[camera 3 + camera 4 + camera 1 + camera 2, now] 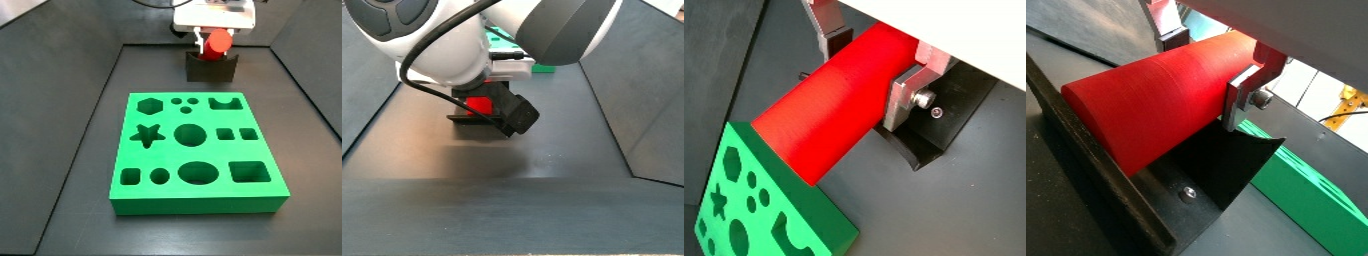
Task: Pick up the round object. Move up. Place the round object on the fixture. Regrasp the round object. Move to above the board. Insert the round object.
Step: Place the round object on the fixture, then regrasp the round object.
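The round object is a smooth bright red cylinder peg, seen in both wrist views (pixel 831 110) (pixel 1153 100). My gripper (pixel 867 75) (pixel 1207 70) is shut on it, with a silver finger (pixel 905 95) against each side. In a side view the peg (pixel 214 42) sits at the top of the dark fixture (pixel 210 68), under the gripper (pixel 214 22); I cannot tell whether it rests in the notch. The fixture's dark body also shows beneath the peg (pixel 931 140) (pixel 1227 170). The green board (pixel 194 150) with shaped holes lies in front of the fixture.
The board's corner with its star and round holes shows in a wrist view (pixel 758 205), and its edge in another (pixel 1313 195). Black walls border the dark floor (pixel 67 120). In a side view the arm's white body (pixel 489 35) hides most of the fixture and board.
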